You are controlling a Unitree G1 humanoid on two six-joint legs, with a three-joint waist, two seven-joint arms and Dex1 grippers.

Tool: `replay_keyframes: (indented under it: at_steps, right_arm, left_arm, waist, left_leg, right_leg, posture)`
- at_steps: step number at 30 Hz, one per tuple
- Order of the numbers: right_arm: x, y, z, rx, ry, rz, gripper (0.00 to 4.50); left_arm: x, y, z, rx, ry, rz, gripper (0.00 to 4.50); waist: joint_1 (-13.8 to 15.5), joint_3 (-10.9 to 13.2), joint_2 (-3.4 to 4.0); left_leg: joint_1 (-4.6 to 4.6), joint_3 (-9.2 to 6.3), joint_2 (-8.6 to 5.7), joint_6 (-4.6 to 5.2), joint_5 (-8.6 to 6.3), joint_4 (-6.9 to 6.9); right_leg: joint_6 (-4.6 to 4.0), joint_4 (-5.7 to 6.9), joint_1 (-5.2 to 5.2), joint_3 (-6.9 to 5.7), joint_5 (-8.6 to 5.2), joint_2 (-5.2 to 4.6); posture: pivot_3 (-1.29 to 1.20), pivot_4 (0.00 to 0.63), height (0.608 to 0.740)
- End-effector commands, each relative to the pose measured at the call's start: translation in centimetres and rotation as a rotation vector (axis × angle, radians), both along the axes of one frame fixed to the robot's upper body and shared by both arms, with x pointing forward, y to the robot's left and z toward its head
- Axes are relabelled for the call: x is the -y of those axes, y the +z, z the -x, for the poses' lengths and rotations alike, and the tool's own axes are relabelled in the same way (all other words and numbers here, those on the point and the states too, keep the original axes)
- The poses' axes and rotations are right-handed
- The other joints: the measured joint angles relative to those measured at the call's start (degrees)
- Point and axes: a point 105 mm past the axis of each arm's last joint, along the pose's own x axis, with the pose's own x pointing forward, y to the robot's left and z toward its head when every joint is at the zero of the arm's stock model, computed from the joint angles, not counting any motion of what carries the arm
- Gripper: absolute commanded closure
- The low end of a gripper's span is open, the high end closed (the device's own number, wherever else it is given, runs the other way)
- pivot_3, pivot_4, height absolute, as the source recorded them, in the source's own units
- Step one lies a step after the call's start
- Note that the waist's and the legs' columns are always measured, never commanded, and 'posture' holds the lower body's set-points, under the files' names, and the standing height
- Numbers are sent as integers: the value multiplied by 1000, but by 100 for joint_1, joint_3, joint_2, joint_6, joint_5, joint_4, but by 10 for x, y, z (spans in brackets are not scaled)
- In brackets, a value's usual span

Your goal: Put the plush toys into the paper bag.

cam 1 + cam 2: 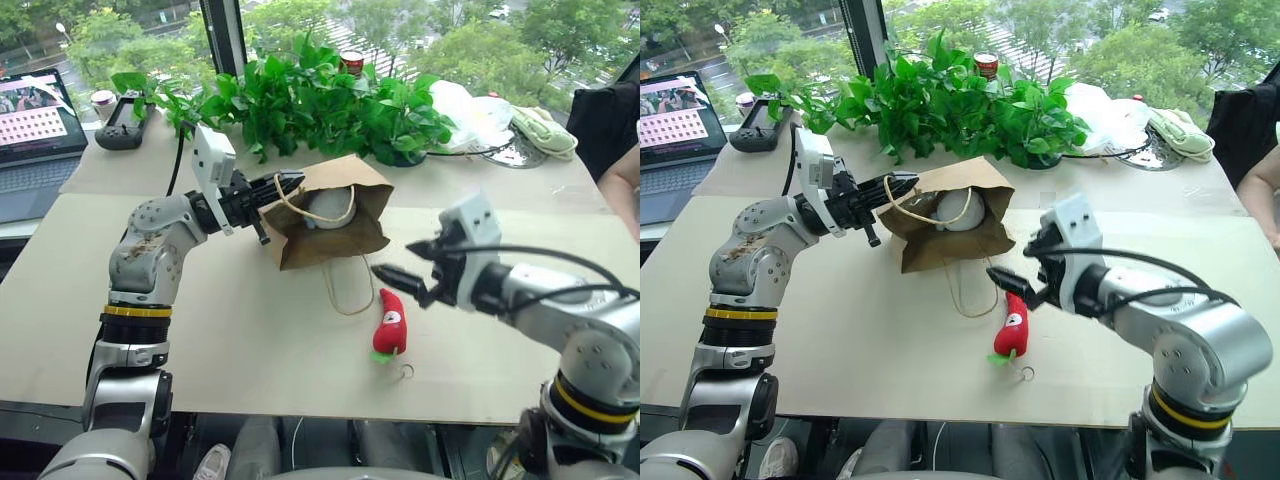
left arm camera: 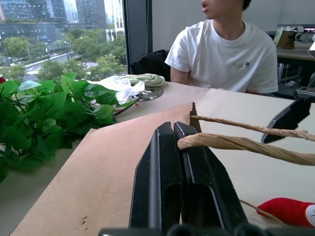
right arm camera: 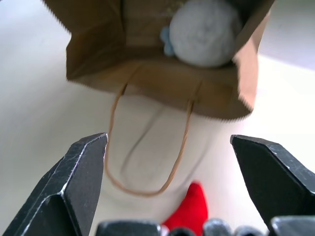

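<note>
The brown paper bag [image 1: 322,246] lies on the table with its mouth toward me. My left gripper [image 1: 292,182] is shut on its upper cord handle [image 2: 231,143] and holds the mouth up and open. The rounded grey-blue plush toy [image 1: 328,207] sits inside the bag [image 3: 147,78], and it also shows in the right wrist view [image 3: 204,29]. The red chili plush toy [image 1: 390,326] lies on the table just in front of the bag, next to the lower handle loop [image 1: 345,290]. My right gripper [image 1: 402,262] hovers open above the chili, empty, a little back from the bag's mouth.
Leafy green plants [image 1: 310,100] stand behind the bag. A laptop [image 1: 35,130] and a black controller [image 1: 120,130] are at the back left. A white plastic bag [image 1: 465,110] and pale green cloth [image 1: 545,130] are at the back right. A person [image 2: 231,49] sits at the table's right side.
</note>
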Motion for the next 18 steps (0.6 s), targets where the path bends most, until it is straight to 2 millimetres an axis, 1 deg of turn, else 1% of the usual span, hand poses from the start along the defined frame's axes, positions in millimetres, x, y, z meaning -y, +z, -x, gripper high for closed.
replay_keyframes:
  at_steps: [1, 3, 4, 7, 10, 13, 15, 17, 18]
  right_arm:
    - [2, -20, 16, -48, -34, 34, 60]
    - [-1, -38, 25, -99, -52, 60, 60]
    - [-2, -44, 27, -116, -60, 73, 60]
    - [1, -61, 31, -163, -107, 128, 60]
    - [5, -72, 33, -191, -136, 182, 60]
    - [4, -76, 33, -198, -143, 202, 60]
    - [2, -74, 30, -187, -154, 187, 60]
    - [2, -72, 28, -173, -156, 197, 565]
    - [2, -71, 27, -166, -156, 198, 716]
  left_arm:
    - [2, 13, 2, 44, -15, 11, 4500]
    - [3, 13, 2, 42, -19, 11, 4500]
    - [3, 13, 2, 41, -20, 12, 4500]
    - [5, 12, 2, 38, -28, 11, 4500]
    - [6, 12, 2, 36, -32, 9, 4500]
    - [6, 13, 1, 37, -34, 8, 4500]
    - [6, 13, 1, 38, -35, 7, 4500]
    - [6, 13, 1, 39, -36, 6, 4500]
    - [6, 13, 1, 39, -37, 6, 4500]
  waist:
    - [14, 0, 0]
    - [31, 0, 0]
    - [34, 0, 0]
    - [27, 0, 0]
    - [31, 0, 0]
    - [30, 0, 0]
    - [31, 0, 0]
    - [36, 0, 0]
    - [37, 0, 0]
  left_leg:
    - [1, -2, -1, 0, 0, 2]
    - [3, -5, -1, 0, 0, 5]
    - [2, -6, -2, 0, 0, 5]
    - [1, -6, -5, 0, 0, 7]
    - [4, -6, -5, -1, 0, 11]
    - [8, -8, -5, -1, 0, 11]
    - [7, -8, -5, -1, 0, 11]
    - [7, -9, -5, -1, 0, 11]
    - [7, -9, -6, -1, 0, 11]
  right_leg:
    - [0, 0, 3, 0, 0, 0]
    - [1, -4, 11, -1, -1, 0]
    - [2, -4, 12, -2, -1, 0]
    - [3, -5, 12, 1, -2, -1]
    - [3, -4, 15, 1, -2, -1]
    - [4, -4, 20, -1, -2, -1]
    - [4, -4, 20, 0, -2, -1]
    - [4, -5, 21, -1, -2, 0]
    - [4, -5, 21, 0, -2, 0]
  posture:
    - [0, 150, 717]
    - [0, 150, 717]
    - [0, 150, 717]
    - [0, 150, 717]
    - [0, 150, 717]
    - [0, 150, 717]
    - [0, 150, 717]
    - [0, 150, 717]
    - [0, 150, 717]
